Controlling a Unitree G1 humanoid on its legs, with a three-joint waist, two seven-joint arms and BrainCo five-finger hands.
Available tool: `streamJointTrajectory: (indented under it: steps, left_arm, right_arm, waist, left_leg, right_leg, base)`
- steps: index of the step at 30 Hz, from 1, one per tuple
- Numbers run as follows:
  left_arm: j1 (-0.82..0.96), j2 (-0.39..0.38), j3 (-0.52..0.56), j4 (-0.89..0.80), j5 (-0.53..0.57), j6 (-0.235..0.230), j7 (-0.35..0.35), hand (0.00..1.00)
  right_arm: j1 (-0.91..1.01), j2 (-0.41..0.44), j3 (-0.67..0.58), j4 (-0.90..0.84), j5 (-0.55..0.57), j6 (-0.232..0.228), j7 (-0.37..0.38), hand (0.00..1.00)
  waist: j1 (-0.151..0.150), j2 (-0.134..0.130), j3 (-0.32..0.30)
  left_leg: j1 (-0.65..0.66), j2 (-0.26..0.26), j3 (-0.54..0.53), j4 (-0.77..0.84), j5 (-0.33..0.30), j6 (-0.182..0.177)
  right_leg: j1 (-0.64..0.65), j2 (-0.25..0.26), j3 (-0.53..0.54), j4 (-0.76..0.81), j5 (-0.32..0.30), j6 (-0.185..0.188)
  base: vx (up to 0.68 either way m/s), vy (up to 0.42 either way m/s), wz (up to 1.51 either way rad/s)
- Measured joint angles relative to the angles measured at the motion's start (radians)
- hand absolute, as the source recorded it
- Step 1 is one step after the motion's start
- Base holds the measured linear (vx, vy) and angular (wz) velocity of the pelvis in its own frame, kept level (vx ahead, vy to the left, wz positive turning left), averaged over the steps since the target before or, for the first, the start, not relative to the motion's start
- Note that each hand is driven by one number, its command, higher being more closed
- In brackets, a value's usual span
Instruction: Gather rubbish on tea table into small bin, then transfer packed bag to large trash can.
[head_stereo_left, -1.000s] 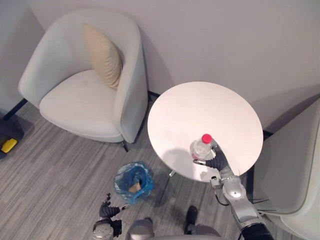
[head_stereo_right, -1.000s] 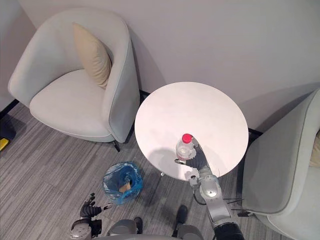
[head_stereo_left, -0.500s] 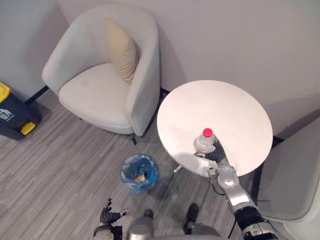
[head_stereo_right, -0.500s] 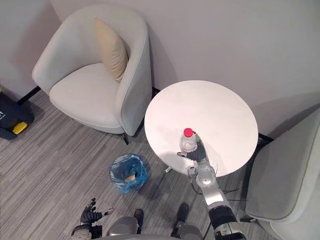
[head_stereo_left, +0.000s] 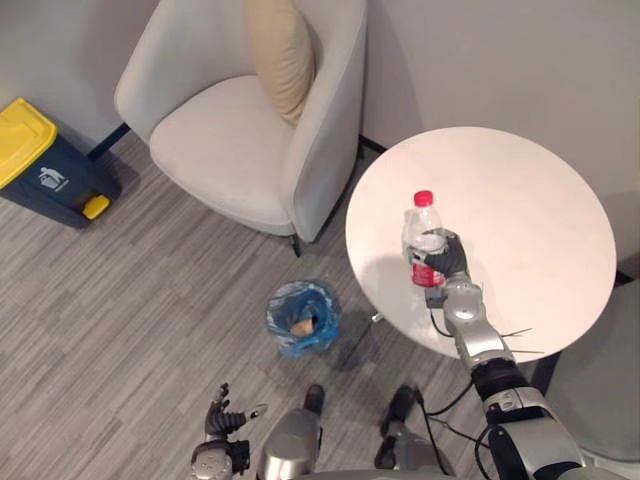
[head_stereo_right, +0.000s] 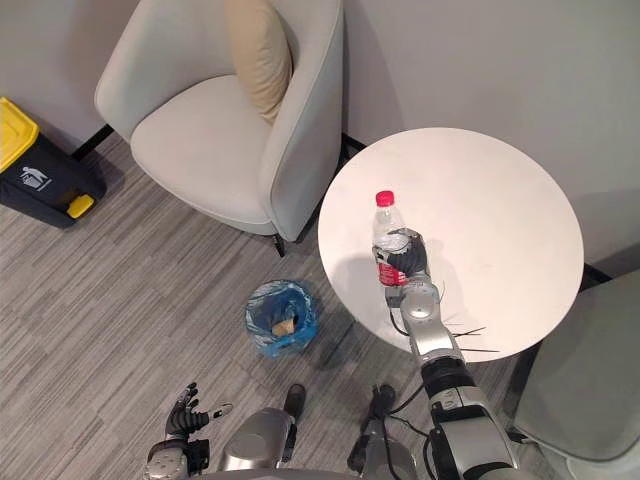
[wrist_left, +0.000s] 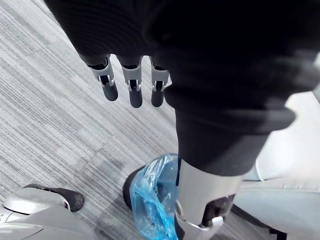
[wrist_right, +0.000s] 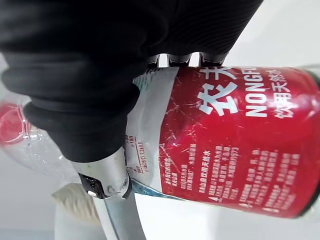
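Observation:
A clear plastic bottle (head_stereo_left: 420, 222) with a red cap and red label stands near the front of the round white tea table (head_stereo_left: 530, 200). My right hand (head_stereo_left: 448, 262) is shut on it, fingers and thumb wrapped round the label. The right wrist view shows the bottle (wrist_right: 235, 145) pressed against the palm, with the thumb (wrist_right: 107, 182) curled across it. The small bin (head_stereo_left: 303, 318), lined with a blue bag, sits on the floor left of the table with a scrap inside. My left hand (head_stereo_left: 225, 420) hangs low over the floor, its fingers (wrist_left: 131, 87) straight and empty.
A dark large trash can (head_stereo_left: 40, 160) with a yellow lid stands at the far left by the wall. A pale armchair (head_stereo_left: 230, 130) with a beige cushion (head_stereo_left: 282, 50) sits close behind the bin. Another chair (head_stereo_left: 600, 400) is at the right edge.
My right hand's fingers have curled round the bottle, where before they stood beside it. The whole picture has shifted, bringing the yellow-lidded can into view.

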Motion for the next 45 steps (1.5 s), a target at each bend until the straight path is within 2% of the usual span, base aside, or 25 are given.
streamJointTrajectory:
  steps: [3,4,8,13,15,18,21,22,23,25,27,28,29,30,31,32,33,34,35,37,38,39,40,42,45]
  left_arm:
    - [0.001,-0.004,0.002,-0.007,-0.010,0.000,0.000,0.00]
    - [0.001,-0.009,0.002,-0.011,-0.010,0.000,0.000,0.00]
    - [0.001,-0.022,0.002,-0.012,-0.009,0.000,0.001,0.00]
    - [0.002,-0.030,0.011,0.001,-0.009,0.001,0.001,0.00]
    - [0.001,-0.030,0.011,0.014,-0.009,0.002,0.001,0.00]
    - [-0.003,-0.035,0.008,0.017,-0.009,0.002,0.000,0.00]
    - [-0.005,-0.029,0.009,0.018,-0.009,0.002,0.001,0.00]
    - [-0.008,-0.030,0.010,0.023,-0.009,0.001,0.002,0.00]
    - [-0.008,-0.029,0.006,0.024,-0.008,0.001,0.002,0.00]
    - [-0.008,-0.025,-0.001,0.025,-0.007,0.000,0.002,0.00]
    - [-0.007,-0.024,-0.009,0.034,-0.007,-0.001,0.002,0.00]
    - [-0.007,-0.013,-0.016,0.038,-0.007,-0.001,0.001,0.00]
    - [-0.005,0.008,-0.022,0.045,-0.006,-0.002,0.000,0.00]
    - [-0.003,0.018,-0.022,0.052,-0.006,-0.002,0.000,0.00]
    - [0.003,0.030,-0.027,0.058,-0.006,0.001,0.000,0.00]
    - [0.003,0.036,-0.041,0.055,-0.005,0.001,0.001,0.00]
    - [0.001,0.038,-0.042,0.051,-0.005,0.001,0.001,0.00]
    - [-0.002,0.042,-0.052,0.042,-0.005,0.000,0.001,0.00]
    - [-0.009,0.045,-0.060,0.040,-0.005,0.000,0.001,0.00]
    - [-0.010,0.046,-0.069,0.027,-0.005,-0.006,0.000,0.00]
    - [-0.010,0.047,-0.069,0.022,-0.005,-0.010,-0.001,0.00]
    - [-0.019,0.055,-0.070,0.014,-0.001,-0.013,-0.007,0.00]
    - [-0.045,0.046,-0.071,0.010,0.005,-0.014,-0.017,0.00]
    - [-0.062,0.047,-0.068,0.000,0.005,-0.021,-0.016,0.00]
    - [-0.112,0.045,-0.068,-0.004,-0.002,-0.021,-0.016,0.00]
  right_arm:
    - [0.009,0.000,0.002,-0.061,0.004,0.003,0.000,1.00]
    - [0.034,0.000,0.002,-0.136,0.004,0.002,0.001,1.00]
    - [0.171,0.001,0.005,-0.390,0.004,-0.039,0.010,1.00]
    - [0.352,0.020,0.010,-0.546,0.006,-0.064,0.065,1.00]
    - [0.396,0.031,0.015,-0.570,0.017,-0.081,0.088,1.00]
    - [0.431,0.030,0.023,-0.588,0.042,-0.081,0.117,1.00]
    - [0.429,0.029,0.035,-0.591,0.044,-0.083,0.123,1.00]
    - [0.417,0.025,0.043,-0.592,0.043,-0.085,0.136,1.00]
    - [0.404,0.022,0.048,-0.592,0.040,-0.085,0.139,1.00]
    - [0.400,0.022,0.047,-0.592,0.034,-0.086,0.138,1.00]
    - [0.399,0.029,0.050,-0.591,0.033,-0.086,0.138,1.00]
    - [0.399,0.046,0.058,-0.584,0.029,-0.086,0.138,1.00]
    - [0.398,0.057,0.071,-0.566,0.019,-0.086,0.137,1.00]
    - [0.392,0.062,0.083,-0.553,0.011,-0.086,0.138,1.00]
    - [0.386,0.061,0.109,-0.537,0.000,-0.085,0.139,1.00]
    - [0.382,0.057,0.139,-0.536,-0.005,-0.085,0.141,1.00]
    - [0.379,0.056,0.151,-0.536,-0.005,-0.085,0.141,1.00]
    - [0.372,0.056,0.168,-0.527,-0.005,-0.085,0.143,1.00]
    - [0.368,0.051,0.175,-0.513,-0.005,-0.085,0.149,1.00]
    - [0.365,0.021,0.186,-0.507,-0.006,-0.085,0.163,1.00]
    - [0.363,0.012,0.189,-0.508,-0.006,-0.085,0.165,1.00]
    - [0.350,-0.004,0.190,-0.508,-0.006,-0.088,0.165,1.00]
    - [0.315,-0.039,0.199,-0.495,-0.006,-0.088,0.163,1.00]
    - [0.215,-0.074,0.234,-0.445,-0.017,-0.087,0.167,1.00]
    - [0.091,-0.102,0.261,-0.359,-0.025,-0.088,0.187,1.00]
  waist:
    - [0.002,0.001,0.001]
    - [0.003,0.001,0.001]
    - [-0.002,0.000,0.001]
    - [-0.012,-0.006,-0.001]
    - [-0.032,-0.010,-0.004]
    - [-0.041,-0.016,-0.007]
    - [-0.053,-0.028,-0.013]
    - [-0.053,-0.027,-0.015]
    - [-0.053,-0.027,-0.016]
    - [-0.053,-0.027,-0.016]
    - [-0.053,-0.024,-0.019]
    - [-0.055,-0.028,-0.017]
    - [-0.054,-0.050,-0.017]
    - [-0.053,-0.063,-0.016]
    - [-0.053,-0.073,-0.016]
    - [-0.055,-0.067,-0.014]
    - [-0.061,-0.062,-0.012]
    - [-0.082,-0.055,-0.007]
    - [-0.093,-0.045,-0.001]
    - [-0.107,-0.036,0.004]
    - [-0.108,-0.037,0.004]
    - [-0.113,-0.044,0.013]
    - [-0.108,-0.016,0.036]
    - [-0.097,-0.003,0.055]
    - [-0.079,0.001,0.130]
  left_leg:
    - [-0.004,-0.005,-0.007,0.003,0.000,0.000]
    - [-0.005,-0.005,-0.010,0.005,0.000,0.000]
    - [0.009,-0.002,-0.020,0.007,-0.004,0.007]
    - [0.030,0.002,-0.057,-0.014,-0.008,0.017]
    - [0.027,-0.003,-0.083,-0.024,0.009,0.023]
    - [0.005,-0.017,-0.104,-0.040,0.064,0.018]
    - [-0.022,-0.036,0.039,-0.041,0.132,0.021]
    - [-0.036,-0.033,0.178,-0.047,0.155,0.052]
    - [-0.040,-0.027,0.249,-0.057,0.164,0.066]
    - [-0.042,-0.025,0.260,-0.063,0.164,0.067]
    - [-0.030,-0.024,0.263,-0.084,0.150,0.085]
    - [-0.030,-0.025,0.278,-0.072,0.109,0.105]
    - [-0.037,-0.038,0.305,-0.037,0.078,0.115]
    - [-0.037,-0.049,0.313,-0.013,0.064,0.118]
    - [-0.054,-0.067,0.315,0.037,0.035,0.128]
    - [-0.076,-0.074,0.308,0.081,0.017,0.135]
    - [-0.085,-0.077,0.296,0.097,0.012,0.143]
    - [-0.096,-0.083,0.262,0.114,0.012,0.146]
    - [-0.111,-0.084,0.219,0.129,0.014,0.147]
    - [-0.127,-0.090,0.164,0.130,0.029,0.135]
    - [-0.139,-0.098,0.148,0.130,0.034,0.128]
    - [-0.171,-0.121,0.120,0.150,0.042,0.118]
    - [-0.214,-0.119,0.091,0.193,0.043,0.115]
    - [-0.285,-0.114,0.072,0.205,0.063,0.097]
    - [-0.335,-0.108,0.053,0.208,0.081,0.068]
  right_leg:
    - [0.001,-0.005,-0.003,0.000,-0.001,0.001]
    - [0.002,-0.005,-0.004,0.000,-0.003,0.002]
    - [0.017,-0.006,-0.013,0.020,-0.023,0.015]
    - [0.041,-0.010,-0.048,0.062,-0.065,0.023]
    - [0.041,-0.017,-0.076,0.074,-0.076,0.027]
    - [0.037,-0.049,-0.142,0.109,-0.100,0.030]
    - [0.036,-0.093,-0.199,0.127,-0.108,0.022]
    - [0.039,-0.102,-0.226,0.132,-0.110,0.020]
    - [0.043,-0.102,-0.250,0.132,-0.110,0.021]
    - [0.055,-0.100,-0.280,0.136,-0.115,0.023]
    - [0.051,-0.110,-0.294,0.182,-0.140,0.036]
    - [0.024,-0.146,-0.297,0.286,-0.194,0.046]
    - [-0.014,-0.209,-0.279,0.409,-0.250,0.053]
    - [-0.028,-0.243,-0.266,0.468,-0.274,0.055]
    - [-0.058,-0.280,-0.225,0.563,-0.303,0.038]
    - [-0.107,-0.292,-0.129,0.635,-0.302,0.008]
    - [-0.136,-0.288,-0.068,0.669,-0.294,-0.018]
    - [-0.185,-0.260,0.048,0.712,-0.299,-0.050]
    - [-0.193,-0.197,0.148,0.700,-0.348,-0.015]
    - [-0.191,-0.115,0.254,0.622,-0.371,0.016]
    - [-0.191,-0.101,0.262,0.588,-0.367,0.018]
    - [-0.195,-0.099,0.258,0.547,-0.337,0.032]
    - [-0.204,-0.099,0.227,0.558,-0.329,0.053]
    - [-0.274,-0.096,0.208,0.588,-0.327,0.047]
    - [-0.322,-0.097,0.176,0.629,-0.333,0.029]
  base:
    - [-0.02,0.027,0.08]
    - [-0.02,0.009,0.06]
    - [-0.02,-0.003,0.09]
    - [-0.03,-0.009,0.21]
    - [0.01,-0.011,0.46]
    - [0.01,-0.001,0.67]
    - [-0.02,0.044,0.76]
    - [-0.07,0.065,0.67]
    - [-0.10,0.079,0.75]
    - [-0.10,0.069,0.49]
    - [-0.10,0.079,0.34]
    - [-0.11,0.112,0.24]
    - [-0.13,0.126,0.17]
    - [-0.11,0.074,-0.02]
    - [-0.11,0.072,0.00]
    - [-0.10,0.081,0.08]
    - [-0.03,0.095,0.38]
    - [0.00,0.045,0.71]
    - [0.01,0.023,0.82]
    - [-0.03,-0.034,0.90]
    - [-0.05,-0.097,1.11]
    - [-0.06,-0.112,1.12]
    - [-0.07,-0.111,0.90]
    - [-0.09,-0.105,0.46]
    - [-0.10,-0.115,0.32]
